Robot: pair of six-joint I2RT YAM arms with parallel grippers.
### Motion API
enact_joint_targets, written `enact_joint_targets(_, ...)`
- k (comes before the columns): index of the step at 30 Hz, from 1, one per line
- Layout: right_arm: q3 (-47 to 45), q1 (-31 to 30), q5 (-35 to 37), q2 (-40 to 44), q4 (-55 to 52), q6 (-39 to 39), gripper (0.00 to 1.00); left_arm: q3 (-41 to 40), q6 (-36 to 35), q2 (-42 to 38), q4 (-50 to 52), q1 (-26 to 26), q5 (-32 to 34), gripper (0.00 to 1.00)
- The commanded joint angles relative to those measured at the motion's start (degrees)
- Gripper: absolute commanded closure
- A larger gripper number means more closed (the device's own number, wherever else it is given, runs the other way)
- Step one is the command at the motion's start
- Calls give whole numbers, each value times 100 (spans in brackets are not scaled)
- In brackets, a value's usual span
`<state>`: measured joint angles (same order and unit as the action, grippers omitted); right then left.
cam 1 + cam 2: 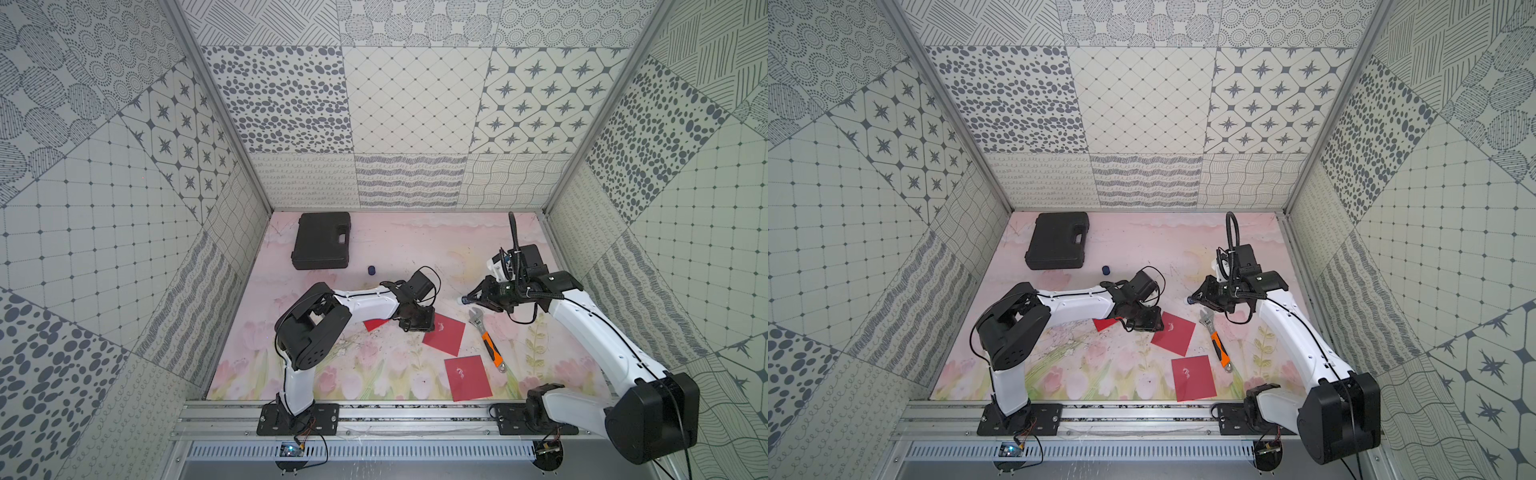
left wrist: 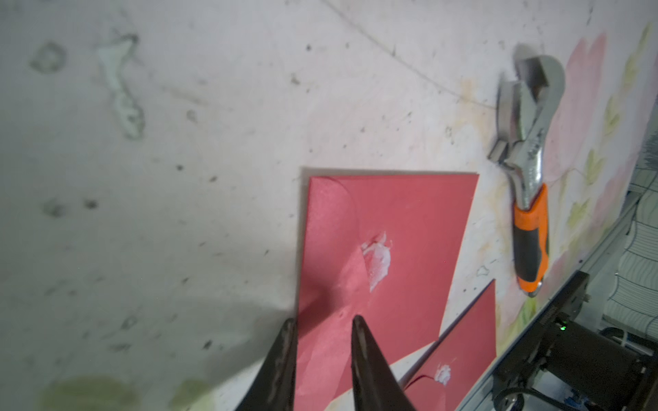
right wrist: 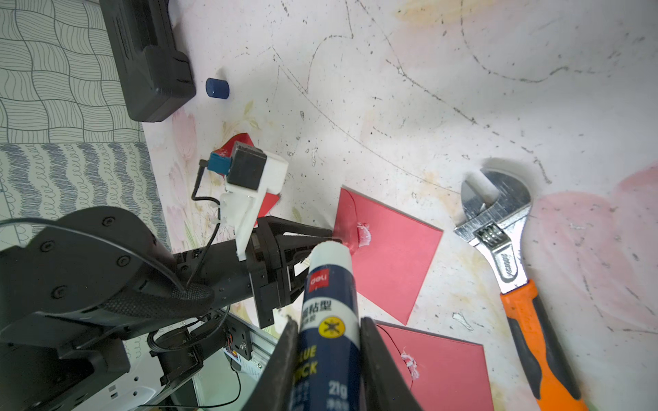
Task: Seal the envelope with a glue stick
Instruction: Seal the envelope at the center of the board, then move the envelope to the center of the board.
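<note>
Right gripper [image 3: 327,322]: closed on the glue stick [image 3: 329,281], with both fingers pressed against its blue label and the stick lying along them.
Glue stick: uncapped; its white end reaches past the fingertips and points toward the envelope [image 3: 391,256]. In both top views that end sits just off the envelope's far corner. I cannot tell whether it touches anything.
Left gripper [image 2: 324,322]: jaws a narrow gap apart, with red paper showing through the gap. One finger is at the envelope's edge, the other over the flap. Nothing is seen clamped.
Envelope [image 2: 409,220]: red, flat on the table [image 1: 415,249], flap folded over, with a white glue smear at the flap's tip.
Second envelope [image 1: 467,376]: red, nearer the arm bases and just beside the first, with its own white smear.
Red sheet [image 1: 374,324]: partly hidden under the left arm.
Wrench [image 1: 485,336]: orange handle, lying just right of both envelopes, head toward the right gripper.
Cap [image 1: 371,271]: dark blue, alone on the table near the case, well apart from the glue stick.
Case [image 1: 322,241]: black, closed, in the far left corner.
</note>
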<state>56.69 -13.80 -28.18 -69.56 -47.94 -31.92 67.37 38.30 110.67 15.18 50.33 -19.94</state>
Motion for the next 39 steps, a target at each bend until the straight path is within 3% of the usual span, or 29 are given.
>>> enact_joint_targets(1, 209, 15, 32, 150, 13, 54, 100, 153, 175, 389, -66, 40, -566, 71)
enact_joint_targets(7, 233, 12, 54, 144, 18, 63, 100, 32, 241, 299, -165, 90, -710, 72)
enact_joint_targets(15, 299, 15, 76, 122, -13, 72, 100, -211, -191, -490, 433, -277, -39, 69)
enact_joint_targets(23, 369, 11, 50, 66, -13, 75, 100, -274, -1306, -1263, 1893, -1124, 1161, 66)
enact_joint_targets(29, 400, 9, 41, 73, -33, 59, 100, -533, -1754, -1635, 2327, -1831, 2168, 61)
enact_joint_targets(35, 430, 9, 26, 75, -64, 64, 100, -828, -1720, -1821, 2068, -2497, 2287, 50)
enact_joint_targets(39, 477, 9, 1, 49, -74, 72, 100, -980, -1860, -1930, 1569, -2869, 1777, 41)
